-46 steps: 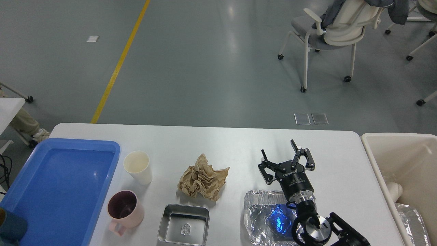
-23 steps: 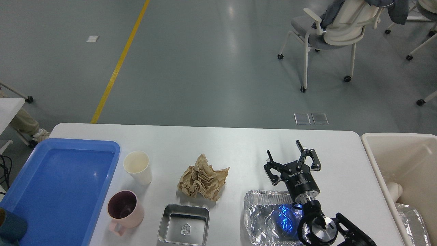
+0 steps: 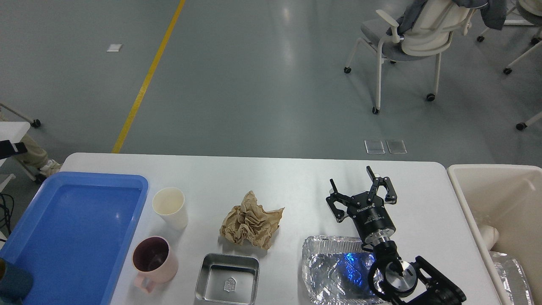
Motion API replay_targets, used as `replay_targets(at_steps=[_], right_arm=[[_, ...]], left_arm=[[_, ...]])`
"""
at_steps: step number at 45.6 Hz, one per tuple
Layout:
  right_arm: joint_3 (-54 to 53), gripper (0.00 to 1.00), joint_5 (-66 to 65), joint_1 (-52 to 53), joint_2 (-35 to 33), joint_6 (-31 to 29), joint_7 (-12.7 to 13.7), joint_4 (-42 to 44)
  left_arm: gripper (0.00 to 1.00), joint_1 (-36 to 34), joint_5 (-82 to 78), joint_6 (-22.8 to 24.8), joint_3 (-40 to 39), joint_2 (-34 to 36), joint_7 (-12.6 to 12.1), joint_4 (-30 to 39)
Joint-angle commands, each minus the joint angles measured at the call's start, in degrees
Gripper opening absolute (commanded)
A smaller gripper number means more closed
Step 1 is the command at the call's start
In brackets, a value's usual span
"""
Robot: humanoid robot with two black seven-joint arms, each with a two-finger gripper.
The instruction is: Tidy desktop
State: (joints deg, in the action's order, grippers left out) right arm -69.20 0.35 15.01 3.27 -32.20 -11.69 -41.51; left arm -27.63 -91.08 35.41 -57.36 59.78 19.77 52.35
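Note:
The white desktop [image 3: 292,178] spans the lower half of the head view. On it lie a crumpled brown paper [image 3: 251,220], a cream paper cup [image 3: 170,206], a pink mug [image 3: 153,257], a small steel tray [image 3: 228,278] and a foil container [image 3: 334,269]. My right gripper [image 3: 352,176] is open and empty, raised above the desktop just behind the foil container, its fingers pointing away from me. My left gripper just shows at the left edge of the view.
A blue plastic tray [image 3: 72,228] sits at the left end of the desktop, with a dark teal object [image 3: 12,281] at its near corner. A beige bin [image 3: 499,212] holding foil and white trash stands off the right edge. Chairs stand on the grey floor beyond.
My right gripper has moved slightly right and then slightly farther from me, staying open and empty. The objects on the desktop have not moved.

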Motion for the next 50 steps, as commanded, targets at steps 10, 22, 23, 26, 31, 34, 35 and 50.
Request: replay_targets(at_steps=[10, 22, 23, 26, 31, 34, 35, 50], right_arm=[[0.65, 1.0, -0.17, 0.2, 0.33, -0.06, 0.09, -0.15], [0.82, 1.0, -0.26, 0.11, 0.77, -0.15, 0.18, -0.15], [0.82, 1.0, -0.26, 0.11, 0.77, -0.15, 0.18, -0.15], [0.82, 1.0, -0.26, 0.11, 0.86, -0.24, 0.18, -0.15], [0.82, 1.0, -0.26, 0.11, 1.3, -0.24, 0.18, -0.15], [0.82, 1.0, -0.26, 0.02, 1.56, -0.24, 0.18, -0.15], [0.82, 1.0, -0.26, 0.02, 1.65, -0.32, 0.18, -0.15], [0.82, 1.0, -0.26, -0.68, 1.12, -0.32, 0.09, -1.38]], left_arm=[[0.97, -14.55, -5.33, -3.77, 28.51, -4.32, 0.0, 4.33], [0.97, -19.21, -18.68, -8.16, 41.35, -8.44, 0.0, 12.68], [0.97, -19.13, -20.43, -8.6, 42.06, -8.8, 0.0, 13.64], [0.97, -19.12, -26.06, -9.92, 44.52, -9.59, 0.0, 16.46], [0.97, -18.95, -33.53, -11.94, 48.47, -11.78, -0.17, 18.4], [0.97, -18.86, -35.82, -12.47, 49.71, -13.8, -0.26, 18.4], [0.97, -18.86, -36.27, -12.47, 49.88, -14.24, -0.26, 18.31], [0.97, -18.42, -36.8, -12.73, 50.06, -16.01, -0.44, 18.31]])
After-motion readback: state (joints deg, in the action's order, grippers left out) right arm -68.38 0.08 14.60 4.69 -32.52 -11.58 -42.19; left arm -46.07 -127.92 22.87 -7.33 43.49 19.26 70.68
